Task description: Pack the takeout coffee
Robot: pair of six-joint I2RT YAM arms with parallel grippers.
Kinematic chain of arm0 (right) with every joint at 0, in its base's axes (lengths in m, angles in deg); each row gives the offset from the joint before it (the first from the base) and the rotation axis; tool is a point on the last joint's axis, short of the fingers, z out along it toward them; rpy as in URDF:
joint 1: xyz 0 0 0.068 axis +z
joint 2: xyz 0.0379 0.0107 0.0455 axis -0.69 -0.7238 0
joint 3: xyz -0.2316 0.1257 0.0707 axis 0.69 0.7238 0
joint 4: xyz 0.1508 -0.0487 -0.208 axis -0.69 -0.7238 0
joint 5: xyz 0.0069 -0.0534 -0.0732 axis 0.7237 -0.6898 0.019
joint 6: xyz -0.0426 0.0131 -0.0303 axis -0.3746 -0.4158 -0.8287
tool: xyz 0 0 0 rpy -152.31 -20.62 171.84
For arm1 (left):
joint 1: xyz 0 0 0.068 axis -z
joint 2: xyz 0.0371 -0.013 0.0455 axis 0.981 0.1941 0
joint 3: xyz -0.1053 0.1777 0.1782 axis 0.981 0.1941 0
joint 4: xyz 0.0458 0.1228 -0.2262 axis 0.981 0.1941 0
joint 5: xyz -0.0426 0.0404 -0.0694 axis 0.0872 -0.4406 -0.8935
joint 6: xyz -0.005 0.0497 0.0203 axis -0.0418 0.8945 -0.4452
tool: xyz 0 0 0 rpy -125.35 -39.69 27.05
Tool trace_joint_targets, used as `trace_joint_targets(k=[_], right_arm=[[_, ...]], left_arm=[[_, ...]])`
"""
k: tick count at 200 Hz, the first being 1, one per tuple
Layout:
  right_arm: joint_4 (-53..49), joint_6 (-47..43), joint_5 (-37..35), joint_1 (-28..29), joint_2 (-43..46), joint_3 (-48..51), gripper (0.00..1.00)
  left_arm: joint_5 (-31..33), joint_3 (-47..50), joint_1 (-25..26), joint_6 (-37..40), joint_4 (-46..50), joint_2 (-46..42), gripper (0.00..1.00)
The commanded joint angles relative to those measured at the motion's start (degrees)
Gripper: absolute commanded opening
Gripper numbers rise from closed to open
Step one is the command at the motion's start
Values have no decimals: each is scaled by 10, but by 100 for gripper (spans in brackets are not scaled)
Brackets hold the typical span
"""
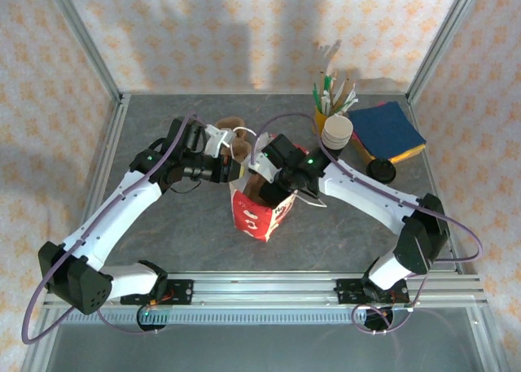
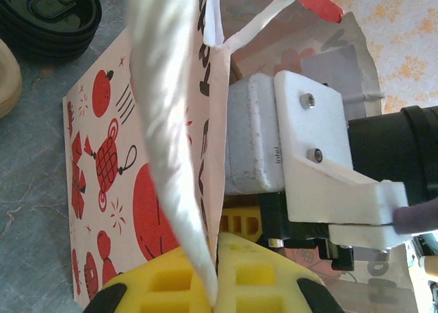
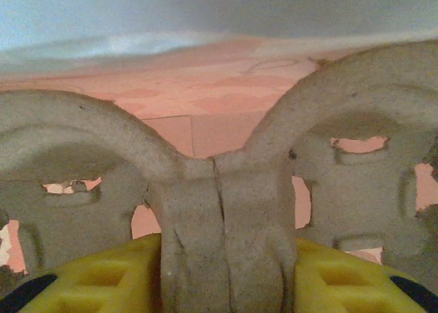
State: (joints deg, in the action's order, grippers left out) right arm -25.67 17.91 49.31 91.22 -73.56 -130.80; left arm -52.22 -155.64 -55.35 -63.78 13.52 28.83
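Holding pulp cup carrier [image 3: 89, 121] upright inside paper bag [image 1: 259, 216] mouth: right gripper [image 3: 219, 275] clamped on centre rib [image 3: 219, 203]; left gripper [image 2: 212, 279] pinches bag handle [image 2: 171, 121].

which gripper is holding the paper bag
The left gripper, pinched shut on the white handle of the paper bag; the right gripper instead grips a cardboard cup carrier.

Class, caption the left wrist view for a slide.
Left pincer shut on the white handle of the red-printed paper bag.
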Motion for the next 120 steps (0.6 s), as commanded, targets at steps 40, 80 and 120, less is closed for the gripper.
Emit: trace_joint_targets(k=[40,80,120], right_arm=[[-11,7,-14,11,-31,-1,45],[-4,8,-18,13,-48,5,49],[-8,12,-13,13,-44,5,60]], left_arm=[[-11,1,-6,-11,-33,-15,1],[-11,1,-6,-10,-31,-12,1],[-7,1,-6,-5,-25,-10,1]])
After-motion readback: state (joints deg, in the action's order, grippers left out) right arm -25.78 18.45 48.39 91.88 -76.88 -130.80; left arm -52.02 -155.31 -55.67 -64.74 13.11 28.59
